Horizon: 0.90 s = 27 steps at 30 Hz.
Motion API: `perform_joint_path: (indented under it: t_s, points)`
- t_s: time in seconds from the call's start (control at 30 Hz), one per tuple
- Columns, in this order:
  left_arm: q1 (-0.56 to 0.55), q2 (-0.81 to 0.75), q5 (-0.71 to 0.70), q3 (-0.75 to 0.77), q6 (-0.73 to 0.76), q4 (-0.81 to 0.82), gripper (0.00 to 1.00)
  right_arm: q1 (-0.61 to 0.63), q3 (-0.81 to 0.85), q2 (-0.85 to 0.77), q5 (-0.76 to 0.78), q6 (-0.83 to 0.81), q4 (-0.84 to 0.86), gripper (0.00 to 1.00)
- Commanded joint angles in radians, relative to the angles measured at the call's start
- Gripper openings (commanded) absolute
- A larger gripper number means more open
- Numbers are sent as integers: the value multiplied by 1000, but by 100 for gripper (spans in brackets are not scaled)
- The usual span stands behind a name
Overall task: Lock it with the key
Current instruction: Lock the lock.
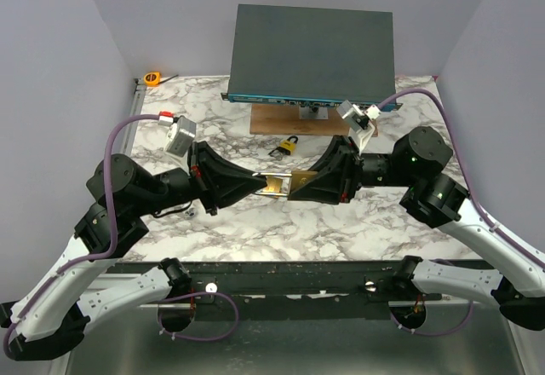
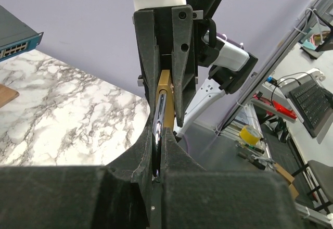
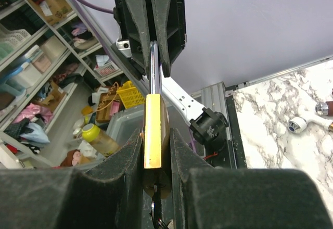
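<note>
Marbled white-grey worktop [image 1: 341,226]. Plain lavender walls [image 1: 60,60] left, right and far. Off near-left: cluttered shelves [image 3: 31,44] and a yellow basket [image 3: 128,94]. Off near-right: desk [image 2: 286,67] with keyboard [image 2: 314,104]. Light is even.

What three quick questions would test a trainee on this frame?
1. True or false: the right gripper clamps the padlock by its brass body.
2. Which part does the left gripper hold? A) a key B) the shackle C) a cable
3. Fill in: a second padlock lies on the ___.
Key: 1 true; 2 B; 3 table.
</note>
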Motion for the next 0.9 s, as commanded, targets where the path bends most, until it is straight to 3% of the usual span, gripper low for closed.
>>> perform_joint_path:
  t_s: [0.0,0.87]
  points:
    - [-76,115,211,-99,19,-182,0,34,32,84,123,19,127,1]
    - [-150,207,166,-101,3,-164,0,59,38,110,148,15,142,1]
